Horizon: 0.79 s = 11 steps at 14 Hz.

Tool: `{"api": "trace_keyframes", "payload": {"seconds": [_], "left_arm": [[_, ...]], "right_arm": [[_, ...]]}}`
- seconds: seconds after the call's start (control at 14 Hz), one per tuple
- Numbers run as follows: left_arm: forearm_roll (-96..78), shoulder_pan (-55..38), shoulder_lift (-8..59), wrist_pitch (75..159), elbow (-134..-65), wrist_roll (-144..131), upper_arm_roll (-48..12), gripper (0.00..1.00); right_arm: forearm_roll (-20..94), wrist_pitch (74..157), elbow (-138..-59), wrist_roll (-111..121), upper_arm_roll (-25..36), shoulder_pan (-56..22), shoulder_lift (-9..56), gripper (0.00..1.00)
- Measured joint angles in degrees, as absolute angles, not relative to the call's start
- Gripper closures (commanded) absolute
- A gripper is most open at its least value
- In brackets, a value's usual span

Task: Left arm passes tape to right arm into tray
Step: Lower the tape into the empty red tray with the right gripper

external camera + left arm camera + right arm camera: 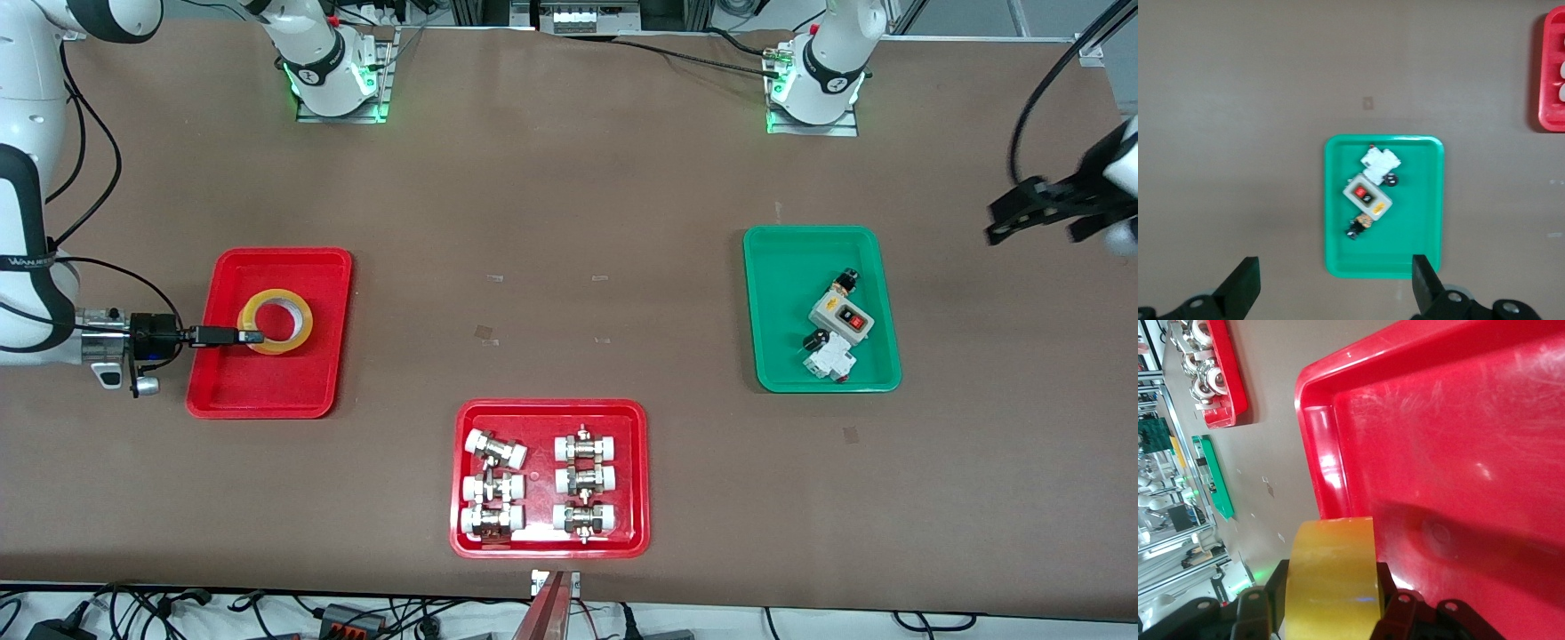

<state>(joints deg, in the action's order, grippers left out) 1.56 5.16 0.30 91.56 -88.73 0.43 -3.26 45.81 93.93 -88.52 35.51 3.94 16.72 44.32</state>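
The yellow tape [283, 345] is held tilted, low over the plain red tray [267, 382] at the right arm's end of the table. My right gripper [252, 337] reaches in slanting down from the tray's outer side and is shut on the roll's rim. In the right wrist view the tape's yellow band [1331, 553] fills the gap between the right gripper's [1331, 600] fingers, with the tray floor [1458, 453] just past it. My left gripper [1036, 218] is open and empty, up in the air at the left arm's end of the table; the left wrist view shows it [1335, 290] wide open.
A red tray of white-capped metal fittings [462, 480] lies near the front camera at mid table. A green tray [782, 267] with a switch box [841, 316] and small parts lies toward the left arm's end; it also shows in the left wrist view [1338, 200].
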Motion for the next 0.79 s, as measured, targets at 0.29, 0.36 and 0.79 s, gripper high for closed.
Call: {"api": "trace_keyframes", "payload": {"seconds": [0.29,0.36,0.79], "left_arm": [[1.57,5.07,-1.50,90.71,-88.96,2.81,-1.60,0.00],[1.57,4.83,-1.59,90.71,-88.97,2.71,-1.74,0.00],[1.57,4.14,-1.67,90.71,-89.01,1.69,-2.11,0.00]], "right_arm": [[46.24,93.99,-88.49,38.77,3.89,17.51,45.73,0.61],[46.30,93.99,-88.49,39.18,3.88,17.74,46.05,0.61],[46.55,93.97,-88.39,39.36,3.76,18.05,46.17,0.00]]}}
